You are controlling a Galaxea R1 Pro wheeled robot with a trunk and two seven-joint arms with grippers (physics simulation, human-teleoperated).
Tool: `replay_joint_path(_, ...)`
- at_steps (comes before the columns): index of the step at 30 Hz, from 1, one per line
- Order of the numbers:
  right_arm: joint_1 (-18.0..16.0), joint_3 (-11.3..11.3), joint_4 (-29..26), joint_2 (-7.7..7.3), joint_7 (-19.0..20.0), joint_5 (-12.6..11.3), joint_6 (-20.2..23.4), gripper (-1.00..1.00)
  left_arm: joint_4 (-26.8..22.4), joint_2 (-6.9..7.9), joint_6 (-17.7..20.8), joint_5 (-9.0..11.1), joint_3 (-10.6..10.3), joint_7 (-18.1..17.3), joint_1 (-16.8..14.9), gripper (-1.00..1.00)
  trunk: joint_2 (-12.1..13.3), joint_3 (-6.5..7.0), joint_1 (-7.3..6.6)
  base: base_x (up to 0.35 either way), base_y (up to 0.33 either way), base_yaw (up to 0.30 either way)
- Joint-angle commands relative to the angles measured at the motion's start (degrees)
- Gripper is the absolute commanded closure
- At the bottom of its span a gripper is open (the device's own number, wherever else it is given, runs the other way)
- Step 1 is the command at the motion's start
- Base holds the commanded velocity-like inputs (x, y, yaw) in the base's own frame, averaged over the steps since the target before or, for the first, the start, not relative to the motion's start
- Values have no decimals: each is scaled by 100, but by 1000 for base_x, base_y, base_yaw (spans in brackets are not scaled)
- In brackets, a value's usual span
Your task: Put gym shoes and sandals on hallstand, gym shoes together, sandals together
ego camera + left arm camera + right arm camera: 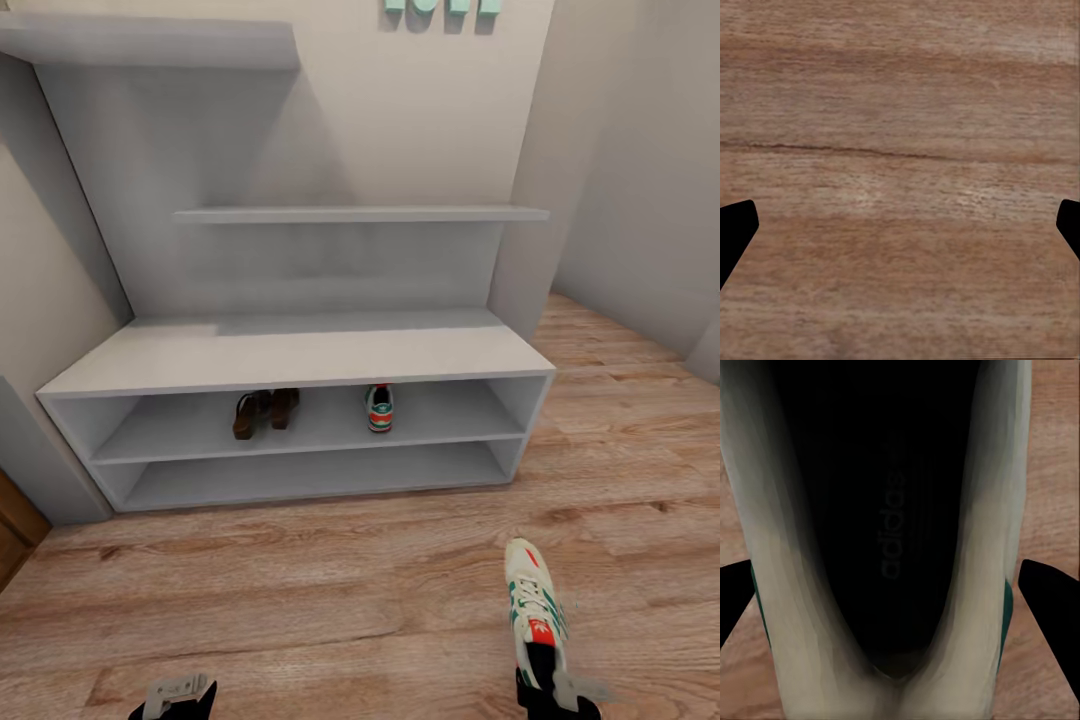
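R gripper (556, 690) jaws wide around last sneaker (534, 610) heel, grip unclear. L gripper (900, 240) open, empty. Next: onto rack (290, 355) shelf beside other sneaker (379, 407), right of sandals (265, 411).

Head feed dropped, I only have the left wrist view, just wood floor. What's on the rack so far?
Observer: Two brown sandals side by side and one sneaker on the rack, all on the upper shelf of the shoe rack.
Operator: The other sneaker?
Observer: The second sneaker is in front of the rack, toe toward it, heel at the right gripper.
Operator: Gripped?
Observer: Cannot tell. In the right wrist view its fingers flank the shoe opening.
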Motion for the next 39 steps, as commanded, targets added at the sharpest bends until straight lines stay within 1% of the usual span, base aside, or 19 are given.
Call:
replay_joint_path(1,-3,-10,-72,32,-3,-41,98,100,5,-3,-22,-59,41,-38,-4,-100,-2,-5,-1,0,-2,0)
replay_joint_path(3,-3,32,-422,105,-3,-42,529,100,8,-1,-22,-65,22,-39,-4,-100,-2,-5,-1,0,-1,0)
replay_joint_path(5,-3,101,-1106,157,-3,-45,1305,100,11,3,-22,-67,6,-41,-4,-100,-2,-5,-1,0,0,0)
replay_joint_path(6,-8,189,-2084,181,2,-49,2488,100,11,9,-23,-68,-2,-41,-4,-100,-2,-5,-1,0,0,0)
replay_joint_path(7,-9,205,-2278,184,3,-49,2717,100,11,9,-23,-68,-3,-41,-4,-100,-2,-5,-1,0,0,0)
replay_joint_path(8,-10,227,-2650,185,4,-49,3144,100,11,10,-21,-69,-4,-41,-4,-100,-2,-5,-1,0,0,0)
replay_joint_path(9,-19,246,-3117,185,0,-47,3690,100,11,11,-20,-72,-7,-45,-4,-100,-2,-5,-1,0,0,0)
replay_joint_path(10,-26,250,-3240,185,1,-46,3845,100,11,11,-21,-73,-8,-46,-4,-100,-2,-5,-1,0,0,0)
replay_joint_path(12,-133,260,-3596,184,1,-49,4380,100,11,11,-20,-79,-12,-48,-4,-100,-2,-5,-1,0,0,0)
replay_joint_path(15,-691,271,-3780,189,-1,-54,5085,100,11,6,-16,-88,-14,-96,-4,-100,-2,-5,-1,0,0,0)
replay_joint_path(16,-787,272,-3784,190,-2,-55,5196,100,11,5,-15,-91,-14,-120,-4,-100,-2,-5,-1,0,0,0)
replay_joint_path(18,-1104,274,-3782,198,-6,-58,5602,100,11,6,-11,-99,-14,-271,-4,-100,-2,-5,-1,0,0,0)
replay_joint_path(20,-1292,274,-3781,226,-14,-58,5843,100,11,8,-8,-101,-11,-397,-8,-100,-2,-5,-1,0,0,0)
replay_joint_path(22,-1411,275,-3781,262,-24,-59,5971,100,11,9,-7,-102,-9,-469,-10,-100,-2,-5,-1,0,0,0)
replay_joint_path(25,-1697,275,-3772,410,-49,-49,6218,100,11,11,-6,-103,-7,-566,-12,-100,-2,-5,-1,0,0,0)
replay_joint_path(27,-1808,275,-3767,500,-61,-41,6307,100,11,11,-5,-104,-7,-589,-13,-100,-2,-5,-1,0,0,0)
replay_joint_path(31,-1896,269,-3724,584,-107,-46,6374,100,11,18,-4,-104,-6,-612,-19,-100,-2,-5,-1,0,0,0)
replay_joint_path(35,-1917,267,-3696,605,-195,-51,6386,100,11,15,-9,-104,-12,-636,-20,-100,-2,-5,-1,0,0,0)
replay_joint_path(39,-1925,260,-3677,612,-419,-52,6384,100,0,19,-13,-131,-14,-764,-22,-100,-2,-5,-1,0,0,0)
